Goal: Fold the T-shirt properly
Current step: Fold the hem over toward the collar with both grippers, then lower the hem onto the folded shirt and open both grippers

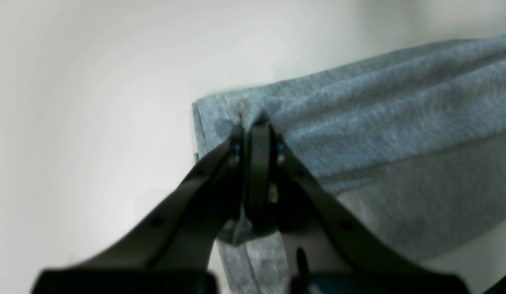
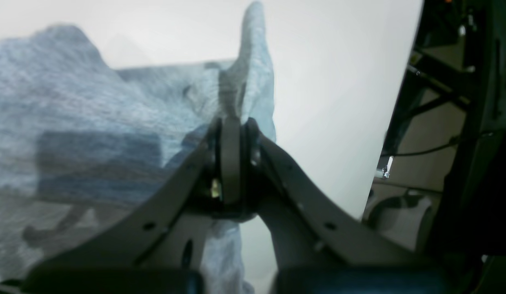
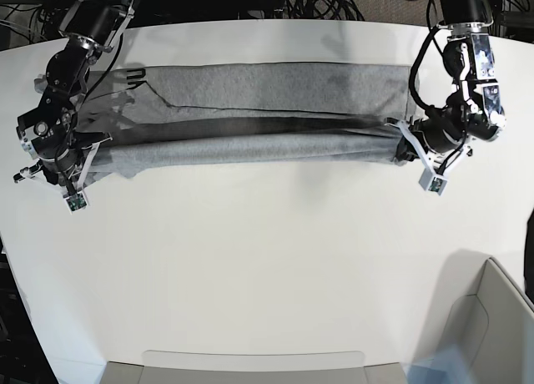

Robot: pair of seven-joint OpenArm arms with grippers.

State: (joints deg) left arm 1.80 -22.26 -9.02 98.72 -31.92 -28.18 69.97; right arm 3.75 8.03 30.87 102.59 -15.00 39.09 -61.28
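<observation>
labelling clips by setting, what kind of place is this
Most likely a robotics lab bench: a bare white table, tangled black cables behind it, and two grippers, left and right, stretching a grey T-shirt.

My left gripper (image 1: 255,122) has its jaws pressed together, pinching the T-shirt (image 3: 250,146). My right gripper (image 2: 232,122) is likewise clamped on cloth. In the base view both arms reach down at opposite ends, wrists angled inward toward each other.
</observation>
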